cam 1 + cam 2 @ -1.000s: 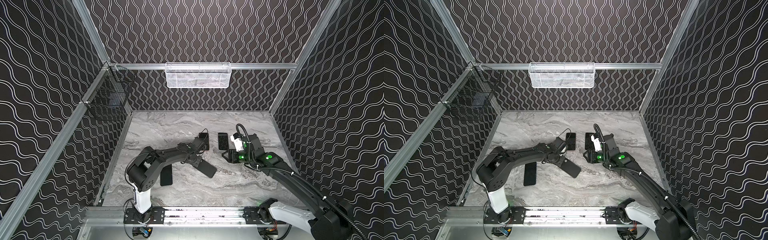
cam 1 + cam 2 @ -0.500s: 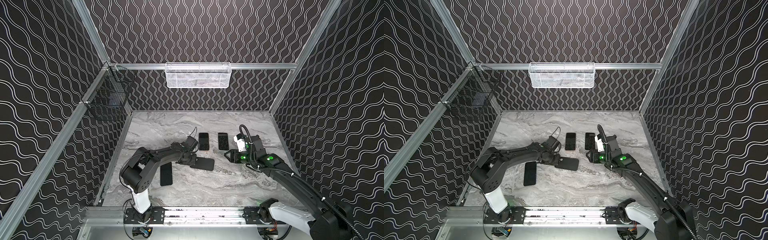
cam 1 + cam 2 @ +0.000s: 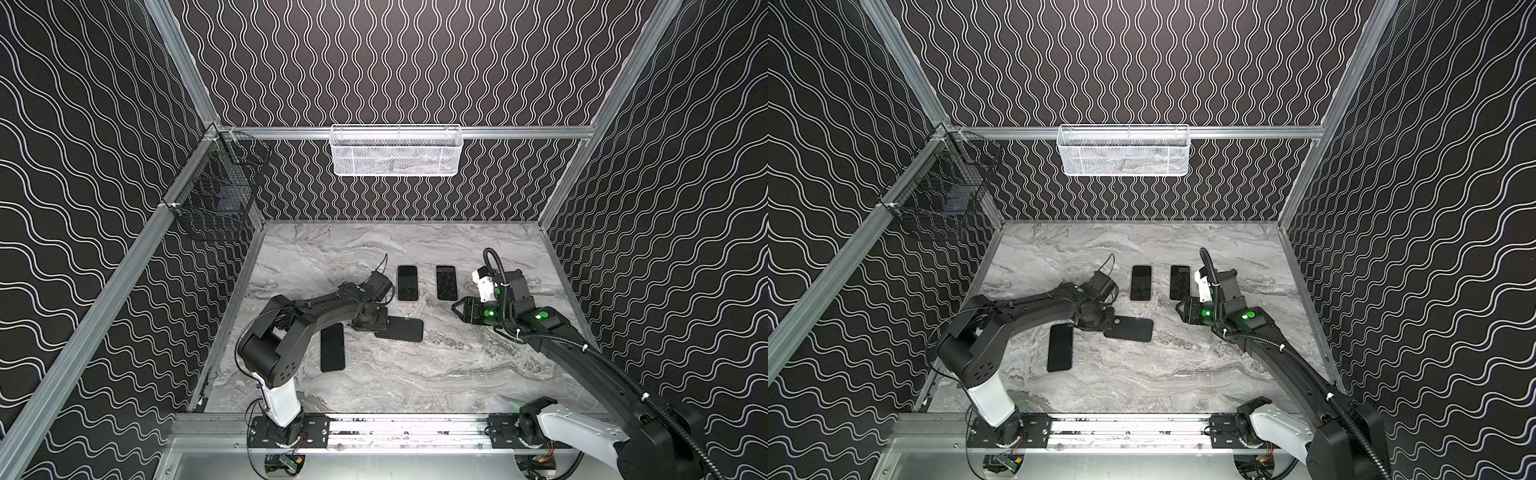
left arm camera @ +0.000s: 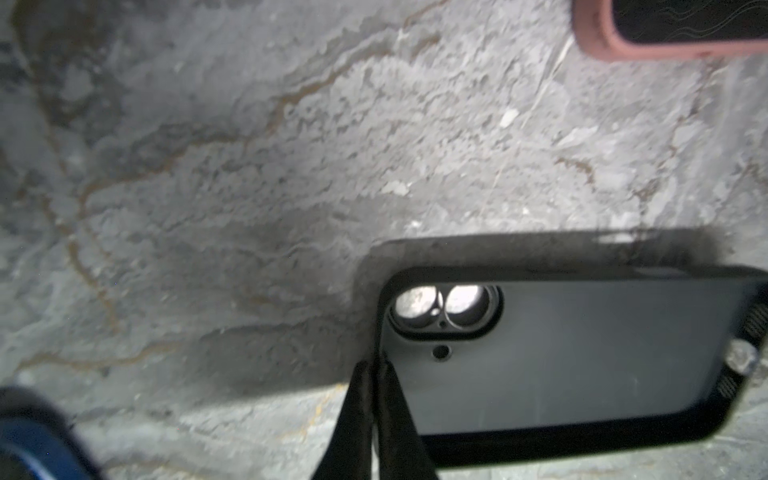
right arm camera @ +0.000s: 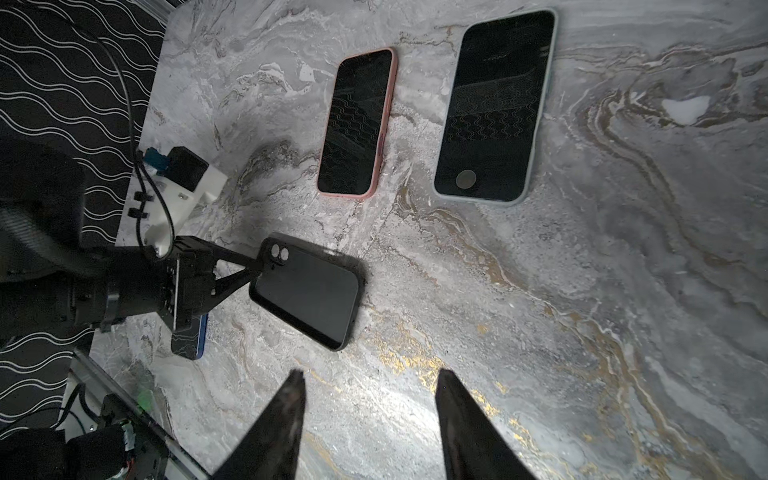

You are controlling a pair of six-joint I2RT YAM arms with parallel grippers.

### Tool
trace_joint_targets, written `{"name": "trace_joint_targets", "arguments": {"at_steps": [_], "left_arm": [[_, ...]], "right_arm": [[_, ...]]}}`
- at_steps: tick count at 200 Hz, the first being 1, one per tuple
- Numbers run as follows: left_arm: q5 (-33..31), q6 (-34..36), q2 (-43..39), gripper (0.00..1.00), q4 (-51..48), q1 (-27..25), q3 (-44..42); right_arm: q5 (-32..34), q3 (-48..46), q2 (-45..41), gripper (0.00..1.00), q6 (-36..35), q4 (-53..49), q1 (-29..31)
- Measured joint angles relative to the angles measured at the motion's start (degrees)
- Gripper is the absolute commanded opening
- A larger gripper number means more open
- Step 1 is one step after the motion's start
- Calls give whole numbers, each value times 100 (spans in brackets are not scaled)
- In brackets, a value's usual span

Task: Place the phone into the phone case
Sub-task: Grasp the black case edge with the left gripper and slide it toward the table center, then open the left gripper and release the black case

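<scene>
Left gripper point(image 5: 255, 266) clamps the empty black case point(image 5: 307, 295); right gripper point(image 5: 368, 378) hangs half-open, holding nothing; blue phone point(image 5: 187, 343) beside the case lies uncased.

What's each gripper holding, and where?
Left gripper pinches the black phone case by its end wall beside the camera cutout. Right gripper is open, holding nothing.

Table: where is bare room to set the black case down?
Free: the wide front, between black case and base rail; also the back, beyond the pink-cased phone and the pale-cased phone. Crowded: middle left, around blue phone and left gripper.
</scene>
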Motion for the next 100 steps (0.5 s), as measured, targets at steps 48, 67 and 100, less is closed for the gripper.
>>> {"name": "trace_joint_targets", "arguments": {"at_steps": [48, 67, 100], "left_arm": [[7, -166, -146, 15, -79, 9, -142], [17, -262, -203, 15, -63, 11, -256], [74, -466, -264, 11, 24, 13, -334]], "right_arm": [[-17, 0, 26, 53, 2, 44, -2], [-17, -2, 13, 53, 2, 44, -7], [-17, -37, -33, 53, 20, 59, -9]]}}
